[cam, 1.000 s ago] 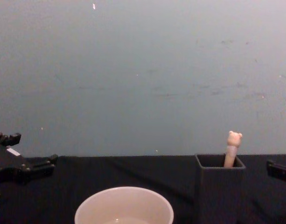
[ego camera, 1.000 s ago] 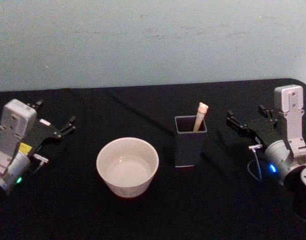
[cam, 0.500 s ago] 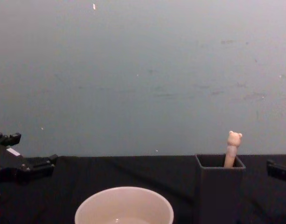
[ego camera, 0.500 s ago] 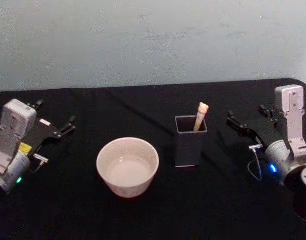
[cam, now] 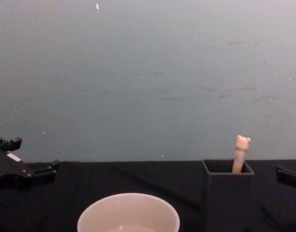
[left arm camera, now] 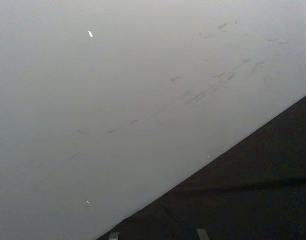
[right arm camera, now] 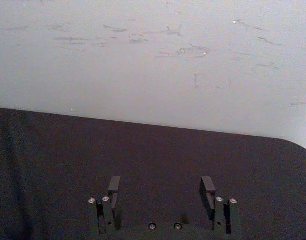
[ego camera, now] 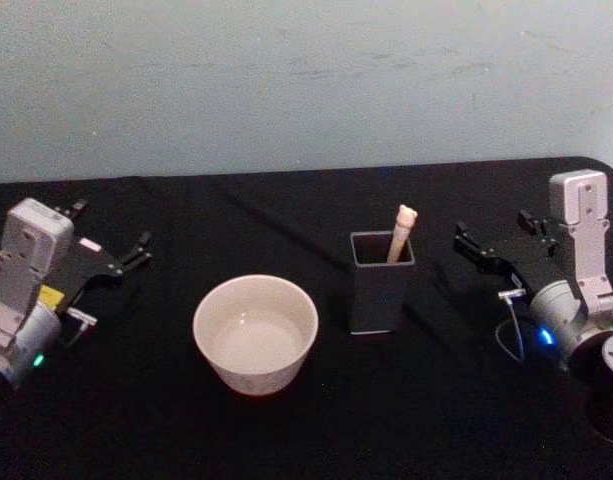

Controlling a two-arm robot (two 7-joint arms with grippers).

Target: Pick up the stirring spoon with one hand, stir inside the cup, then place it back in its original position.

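The stirring spoon (ego camera: 399,234) stands in a dark grey square holder (ego camera: 376,300), its peach handle and bear head (cam: 243,143) poking out above the rim; its metal bowl is hidden inside. The cream-white cup (ego camera: 248,376) sits to the holder's left, seen from the side in the chest view (cam: 128,212). My left gripper (ego camera: 111,226) rests open at the table's left side, well away from the cup. At the right side my right gripper (ego camera: 493,226) is open, holding nothing, a short way right of the holder; its two fingers (right arm camera: 114,189) stand wide apart over bare black cloth.
A black cloth (ego camera: 316,430) covers the table, whose rounded far right corner (right arm camera: 297,145) shows. A pale wall (cam: 148,72) rises behind. There is free room in front of the cup and holder and between each gripper and them.
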